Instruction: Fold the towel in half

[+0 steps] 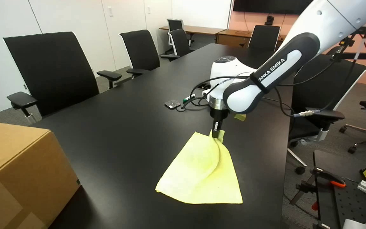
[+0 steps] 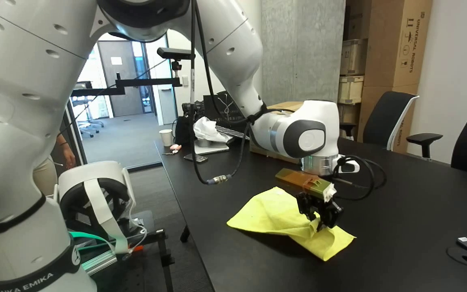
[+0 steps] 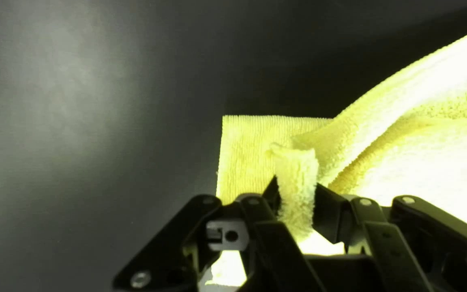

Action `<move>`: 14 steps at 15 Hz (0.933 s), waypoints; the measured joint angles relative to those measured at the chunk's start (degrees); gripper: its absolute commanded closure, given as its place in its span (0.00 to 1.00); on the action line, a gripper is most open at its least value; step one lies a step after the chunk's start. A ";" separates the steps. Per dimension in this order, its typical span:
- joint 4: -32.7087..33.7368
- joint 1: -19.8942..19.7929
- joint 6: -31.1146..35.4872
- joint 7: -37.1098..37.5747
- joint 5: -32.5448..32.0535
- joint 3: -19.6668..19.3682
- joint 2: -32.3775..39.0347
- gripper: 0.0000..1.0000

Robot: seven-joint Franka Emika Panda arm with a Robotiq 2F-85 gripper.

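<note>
A yellow towel (image 1: 195,171) lies on the dark table, and it also shows in an exterior view (image 2: 264,209). My gripper (image 1: 215,135) is at one end of the towel, low over the table, and also shows in an exterior view (image 2: 322,225). In the wrist view, both fingers of the gripper (image 3: 296,194) press on a raised pinch of the towel (image 3: 424,162). Folds run from the pinch across the towel. A flat corner lies on the table beside the fingers. The far part of the towel is out of the wrist view.
A cardboard box (image 1: 27,178) stands on the table (image 1: 122,133). A small dark square device (image 1: 172,104) and a green marker (image 1: 189,97) lie beyond the gripper. A paper cup (image 2: 166,138) and other items stand at the table's end. Chairs line the table's sides.
</note>
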 measured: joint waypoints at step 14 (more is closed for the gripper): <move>8.19 -0.62 10.02 1.17 2.95 1.66 9.70 0.90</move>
